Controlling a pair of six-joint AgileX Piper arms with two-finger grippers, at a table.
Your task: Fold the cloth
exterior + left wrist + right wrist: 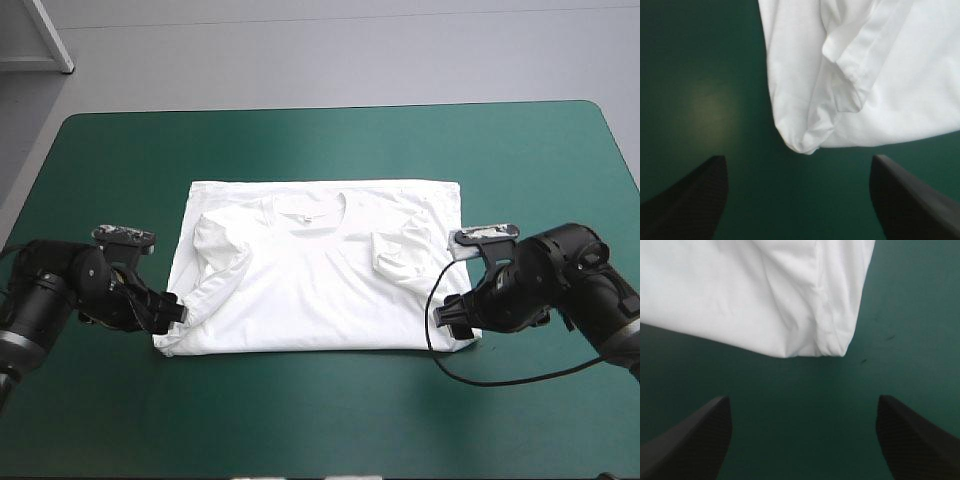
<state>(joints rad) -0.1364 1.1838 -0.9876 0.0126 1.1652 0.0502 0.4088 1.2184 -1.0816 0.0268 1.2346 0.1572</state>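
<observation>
1. The left gripper (799,162) stands wide open. Its two black fingers (695,200) sit far apart, and only bare teal-green cover (690,75) shows between them.
2. Just ahead of the left gripper lies the near left corner (805,145) of the white T-shirt (890,65). The corner is rounded and softly bunched. It does not reach in between the fingers.
3. From above, the left gripper (178,312) hovers well above the table, right beside that same corner.
4. The right gripper (804,400) is also wide open, with nothing but teal-green cover between its fingers (910,440).
5. The T-shirt's near right corner (832,347) lies just ahead of the right gripper, apart from the fingers. A stitched hem runs up from it.
6. From above, the right gripper (455,320) hovers well above the table beside the near right corner, opposite the left gripper across the width of the shirt.
7. The T-shirt (320,290) lies flat in the middle of the table, a neat, wide white shape. Its neckline (310,210) points toward the far edge.
8. Both short sleeves are turned inward onto the chest, the left sleeve (222,258) and the right sleeve (398,255).
9. Teal-green cover (320,420) surrounds the shirt on every side.
</observation>
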